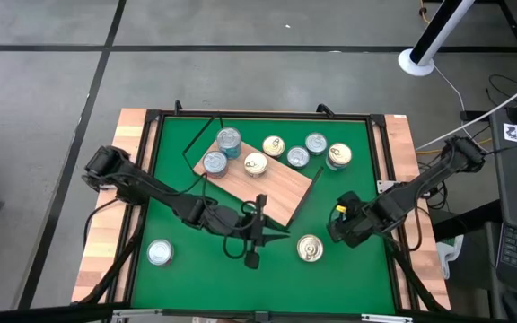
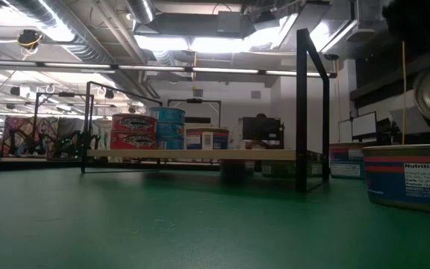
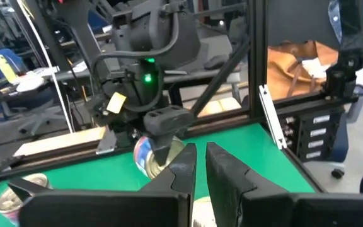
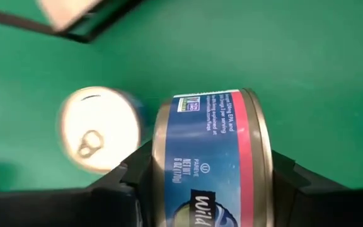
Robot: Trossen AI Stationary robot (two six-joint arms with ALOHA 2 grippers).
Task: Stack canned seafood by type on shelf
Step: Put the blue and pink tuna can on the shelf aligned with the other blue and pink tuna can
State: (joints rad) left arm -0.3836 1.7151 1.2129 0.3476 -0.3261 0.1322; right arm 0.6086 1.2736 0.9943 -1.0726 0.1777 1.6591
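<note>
The shelf (image 1: 281, 193) is a wood-grain board lying at an angle in the middle of the green mat. Several canned seafood tins stand on it, such as a blue-sided one (image 1: 229, 139) and a gold-lidded one (image 1: 255, 164). Three more tins (image 1: 316, 144) sit on the mat beside its right end. My right gripper (image 1: 345, 224) is shut on a blue-and-red labelled tin (image 4: 213, 132), held on its side above the mat. A gold-lidded tin (image 1: 310, 248) lies just left of it. My left gripper (image 1: 253, 244) is shut and holds nothing, in front of the shelf.
A lone silver-lidded tin (image 1: 159, 253) sits at the mat's front left. A black metal frame (image 1: 267, 115) borders the mat, with pale wooden rails (image 1: 106, 224) outside it. In the low view, red tins (image 2: 133, 132) and blue tins (image 2: 169, 127) are stacked on the shelf (image 2: 200, 155).
</note>
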